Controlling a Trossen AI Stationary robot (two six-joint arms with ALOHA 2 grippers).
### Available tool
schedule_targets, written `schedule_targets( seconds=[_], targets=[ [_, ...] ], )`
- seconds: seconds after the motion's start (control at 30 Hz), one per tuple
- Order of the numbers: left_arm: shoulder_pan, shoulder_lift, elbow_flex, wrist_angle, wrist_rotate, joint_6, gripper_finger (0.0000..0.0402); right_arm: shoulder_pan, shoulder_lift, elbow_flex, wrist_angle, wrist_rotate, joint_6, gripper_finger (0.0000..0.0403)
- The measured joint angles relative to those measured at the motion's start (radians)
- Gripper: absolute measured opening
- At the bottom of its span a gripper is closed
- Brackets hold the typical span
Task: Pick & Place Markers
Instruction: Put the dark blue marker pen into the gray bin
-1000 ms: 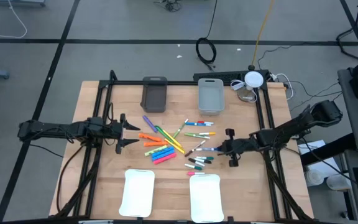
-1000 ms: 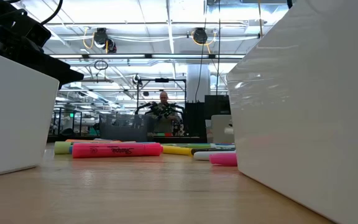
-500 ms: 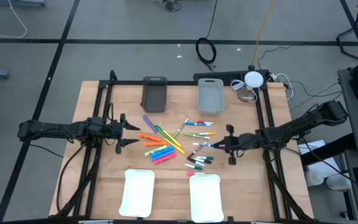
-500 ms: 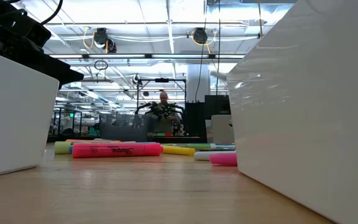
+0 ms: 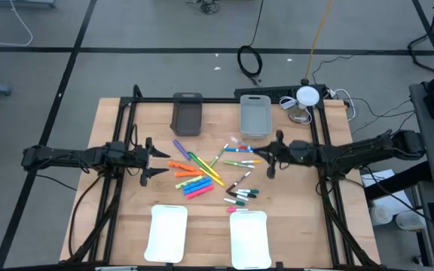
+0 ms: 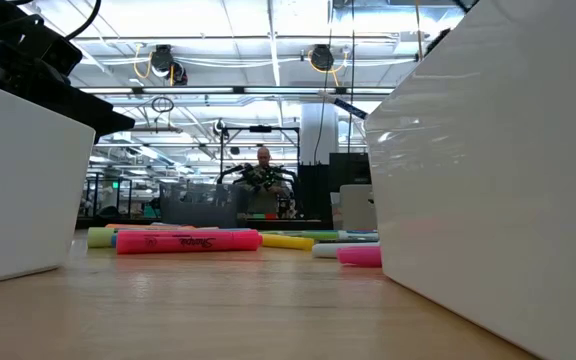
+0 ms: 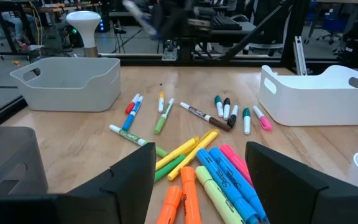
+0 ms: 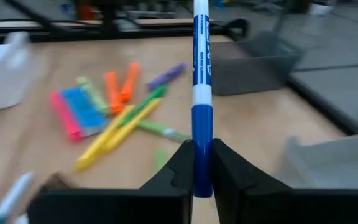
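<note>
While nearly all the markers (image 5: 206,175) lie loose on the bench (image 5: 119,218), the right claw (image 5: 271,156) grips one blue-capped pen (image 8: 201,93) near the light bin (image 5: 255,117), the left claw (image 5: 148,159) waiting agape.

**Non-task items in view**

- Surface (image 5: 126,218): light wood, framed by black rails.
- Dark grey bin (image 5: 187,114): at the far edge, left of centre.
- Light grey bin (image 5: 255,115): at the far edge, right of centre, well apart from the dark one.
- White tray (image 5: 167,232): at the near edge, left of centre.
- White tray (image 5: 249,238): at the near edge, right of centre, beside the first.
- White round lamp (image 5: 307,96): at the far right corner, among cables.
- Coiled black cable (image 5: 249,62): on the floor beyond the far edge.
- Person (image 6: 263,160): seated in the room behind.
</note>
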Motion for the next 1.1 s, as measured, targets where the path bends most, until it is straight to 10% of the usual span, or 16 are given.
schedule_targets(
  seconds=[0.57, 1.1],
  targets=[
    [0.000, 0.000, 0.000, 0.000, 0.000, 0.000, 0.0251, -0.403, 0.038, 0.151, -0.277, -0.001, 0.010, 0.0022],
    [0.000, 0.000, 0.000, 0.000, 0.000, 0.000, 0.0251, -0.465, 0.210, 0.151, -0.162, -0.003, 0.006, 0.0059]
  ],
)
